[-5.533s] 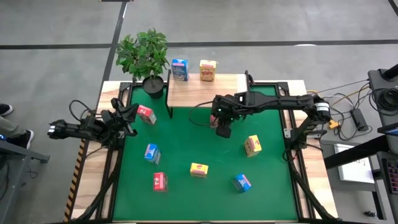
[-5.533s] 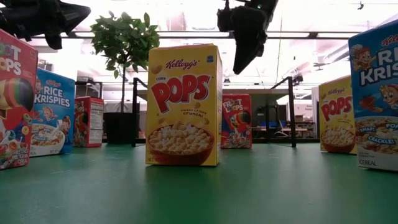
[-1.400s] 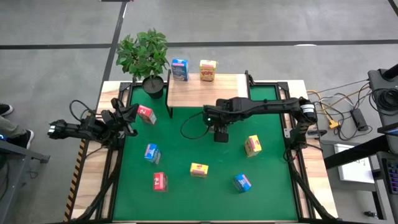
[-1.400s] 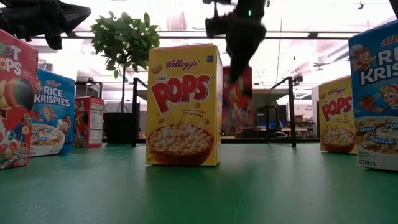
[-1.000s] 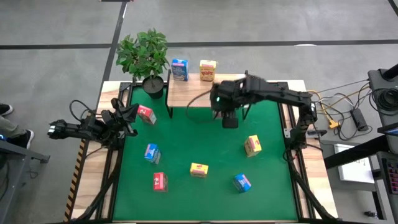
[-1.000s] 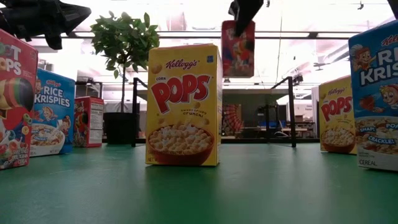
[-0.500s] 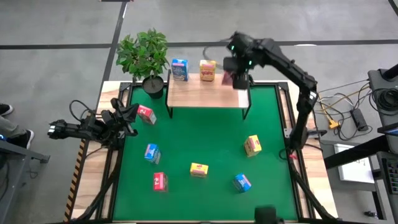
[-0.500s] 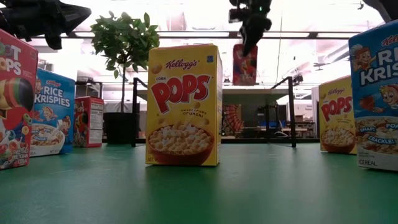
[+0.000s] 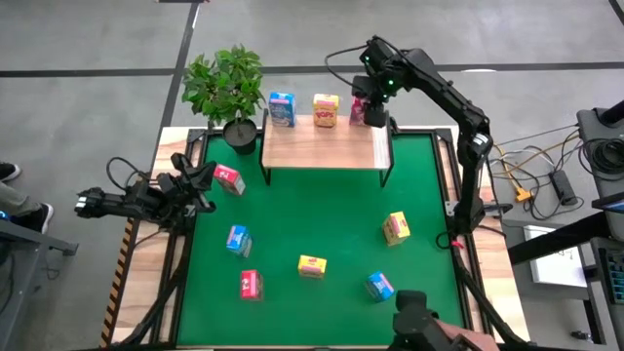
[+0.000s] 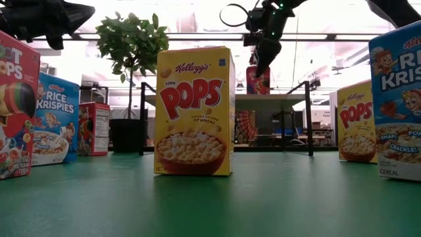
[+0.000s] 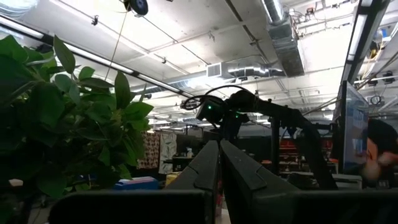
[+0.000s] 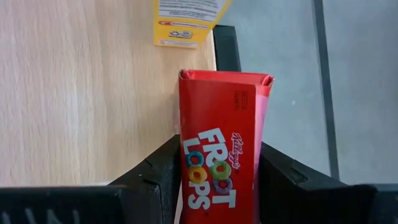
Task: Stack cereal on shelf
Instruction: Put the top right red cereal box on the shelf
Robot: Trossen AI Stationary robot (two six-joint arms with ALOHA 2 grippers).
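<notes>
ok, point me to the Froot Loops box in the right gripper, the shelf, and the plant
Froot Loops box [image 12: 219, 162]: right wrist view, on its printed red face.
Shelf [image 9: 317, 146]: high view, bare wood of the board.
Plant [image 9: 224, 83]: high view, on the leaves.

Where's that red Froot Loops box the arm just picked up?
In the high view the red Froot Loops box sits in the right gripper at the shelf's back right corner, just right of the yellow box.

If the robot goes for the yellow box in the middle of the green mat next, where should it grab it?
Probably from straight above. The yellow box stands upright with open mat all round, so fingers could close on its two broad faces near the top, as the right gripper holds the red box.
</notes>
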